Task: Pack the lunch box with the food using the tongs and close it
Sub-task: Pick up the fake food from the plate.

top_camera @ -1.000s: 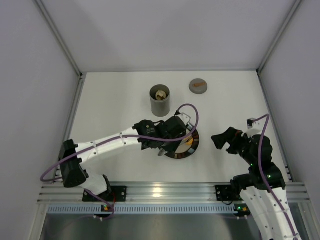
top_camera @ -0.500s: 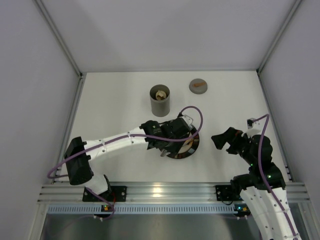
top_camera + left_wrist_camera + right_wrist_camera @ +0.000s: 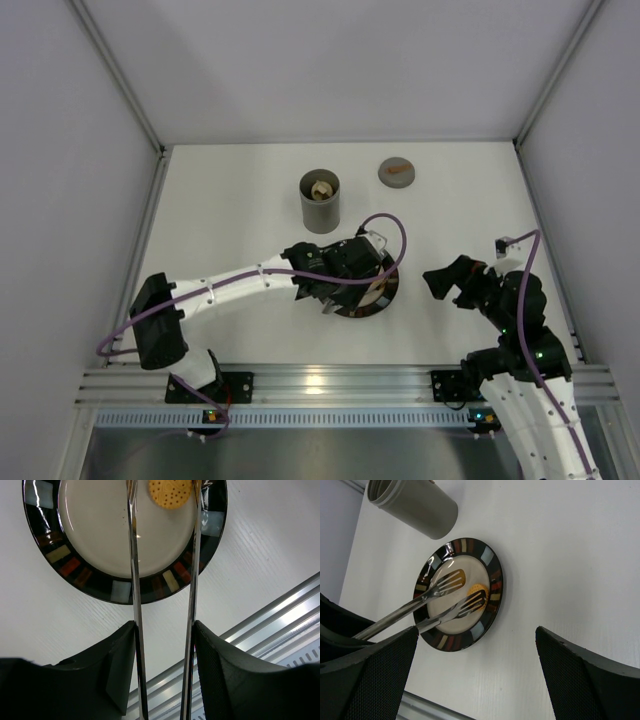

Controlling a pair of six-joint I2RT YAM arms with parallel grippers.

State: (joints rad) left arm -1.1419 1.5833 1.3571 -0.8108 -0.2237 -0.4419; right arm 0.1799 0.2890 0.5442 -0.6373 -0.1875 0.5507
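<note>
My left gripper [image 3: 164, 627] is half closed on the silver tongs [image 3: 134, 580], one jaw pressing each arm. The tongs reach over the dark-rimmed plate [image 3: 115, 590], and their tips stand apart on either side of a round orange cracker [image 3: 170, 492], a piece of the food. In the right wrist view the forked tong tips [image 3: 451, 582] hover over that cracker [image 3: 476, 589]. The grey lunch box [image 3: 320, 205] stands upright behind the plate with its mouth uncovered and a pale piece [image 3: 320, 187] inside. My right gripper [image 3: 445, 283] is open and holds nothing, right of the plate.
The flat grey lid [image 3: 397, 171] with an orange mark lies at the back, right of the lunch box. An aluminium rail [image 3: 320, 380] runs along the table's near edge. White walls enclose the table on three sides.
My left arm has moved down a little over the plate with the tongs in its grip. The right arm has not moved.
</note>
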